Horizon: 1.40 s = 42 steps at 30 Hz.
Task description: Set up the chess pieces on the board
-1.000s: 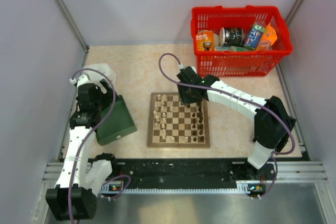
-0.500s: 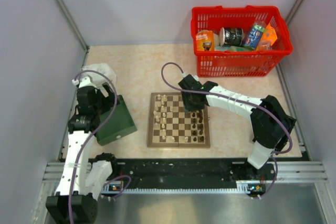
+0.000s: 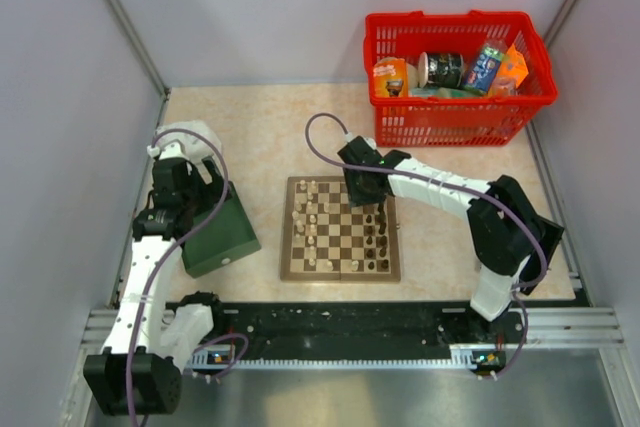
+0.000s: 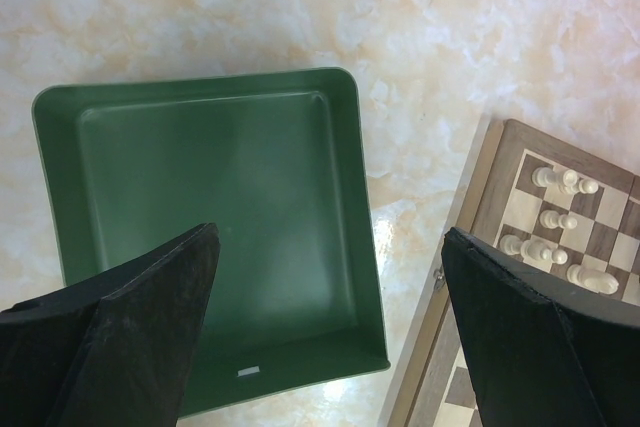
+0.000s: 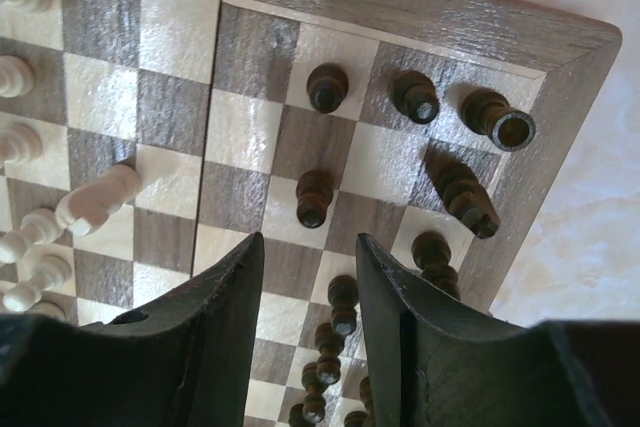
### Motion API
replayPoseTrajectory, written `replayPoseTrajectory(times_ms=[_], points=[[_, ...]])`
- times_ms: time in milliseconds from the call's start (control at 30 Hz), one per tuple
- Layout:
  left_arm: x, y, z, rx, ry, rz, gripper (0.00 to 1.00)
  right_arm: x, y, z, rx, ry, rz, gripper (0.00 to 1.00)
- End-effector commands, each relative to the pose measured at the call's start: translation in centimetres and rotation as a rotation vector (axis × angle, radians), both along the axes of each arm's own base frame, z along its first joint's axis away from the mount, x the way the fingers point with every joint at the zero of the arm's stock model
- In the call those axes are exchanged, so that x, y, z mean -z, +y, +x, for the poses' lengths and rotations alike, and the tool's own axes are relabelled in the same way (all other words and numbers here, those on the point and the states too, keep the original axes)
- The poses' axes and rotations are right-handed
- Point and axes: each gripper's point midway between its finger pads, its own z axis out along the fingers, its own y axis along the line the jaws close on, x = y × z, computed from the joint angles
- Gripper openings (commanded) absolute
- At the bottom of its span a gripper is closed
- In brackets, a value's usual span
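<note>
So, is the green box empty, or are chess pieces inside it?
Empty where visible: in the left wrist view the green box has a bare floor; one corner is hidden.

I am working in a robotics lab cell rather than a home or shop. Plain pale panels are closing in the table on three sides, and aluminium rails are running up the corners. My left arm and right arm are sitting bolted to a black strip on a metal frame, trailing purple cables. A red basket of mixed packaged goods is standing at the far right.
</note>
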Motion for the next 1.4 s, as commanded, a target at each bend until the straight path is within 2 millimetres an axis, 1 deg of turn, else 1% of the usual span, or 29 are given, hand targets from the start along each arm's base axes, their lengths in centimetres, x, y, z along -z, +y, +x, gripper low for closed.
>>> replayPoseTrajectory(times_ms=[0, 67, 133, 467, 567, 600, 633, 767, 933, 1100, 1300, 1367], points=[[-2.0, -0.2, 0.8, 0.001, -0.060, -0.008, 0.98, -1.0, 0.2, 2.4, 0.017, -0.036, 0.026, 0.41], [-2.1, -0.1, 0.9, -0.001, -0.061, -0.009, 0.99, -1.0, -0.1, 2.5, 0.019, -0.035, 0.025, 0.40], [-2.1, -0.1, 1.0, -0.003, -0.060, -0.008, 0.98, -0.9, 0.0, 2.4, 0.006, -0.027, 0.027, 0.36], [-1.6, -0.2, 1.1, -0.006, -0.054, -0.014, 0.98, -0.7, 0.7, 2.4, -0.023, -0.017, 0.046, 0.35], [-1.4, -0.2, 1.1, -0.006, -0.048, -0.015, 0.99, -0.5, 0.7, 2.5, -0.022, -0.014, 0.042, 0.29], [-1.5, -0.2, 1.1, -0.005, -0.050, -0.015, 0.98, -0.5, 0.8, 2.6, -0.026, -0.014, 0.041, 0.24], [-1.4, -0.2, 1.1, -0.004, -0.048, -0.014, 0.99, -0.3, 0.7, 2.6, -0.023, -0.011, 0.035, 0.22], [-1.3, -0.1, 1.0, -0.008, -0.045, -0.011, 0.99, -0.5, 0.4, 2.5, -0.014, -0.012, 0.026, 0.20], [-1.1, 0.0, 1.0, -0.009, -0.042, -0.007, 0.98, -1.2, 0.1, 2.8, -0.010, -0.032, 0.017, 0.14], [-1.1, 0.0, 0.9, -0.010, -0.040, -0.005, 0.99, -1.5, -0.4, 2.3, -0.009, -0.027, 0.009, 0.14], [-0.6, -0.1, 0.7, -0.011, -0.028, -0.012, 0.98, -2.0, -1.4, 1.8, 0.007, -0.037, -0.004, 0.14], [-0.6, -0.1, 0.7, -0.011, -0.028, -0.014, 0.98, -1.7, -1.6, 1.5, 0.007, -0.027, -0.008, 0.14]])
